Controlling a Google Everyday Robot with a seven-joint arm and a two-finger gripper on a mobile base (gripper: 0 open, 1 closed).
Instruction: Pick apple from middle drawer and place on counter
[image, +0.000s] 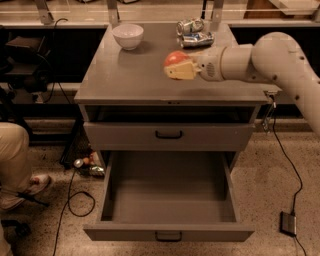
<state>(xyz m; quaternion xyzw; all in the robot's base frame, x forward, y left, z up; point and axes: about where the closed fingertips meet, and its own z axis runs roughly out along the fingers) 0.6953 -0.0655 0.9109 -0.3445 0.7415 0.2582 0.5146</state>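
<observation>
My gripper is over the middle of the counter, at the end of a white arm that reaches in from the right. It is shut on the apple, a small red-orange fruit held between cream-coloured fingers. I cannot tell whether the apple touches the counter or hangs just above it. The middle drawer is pulled wide open below, and its gray floor is bare. The taller drawer front above it is slightly ajar.
A white bowl stands at the counter's back left. Crushed cans lie at the back, just behind the gripper. A person's leg and shoe are at the left. Cables, small litter and a black power adapter lie on the floor.
</observation>
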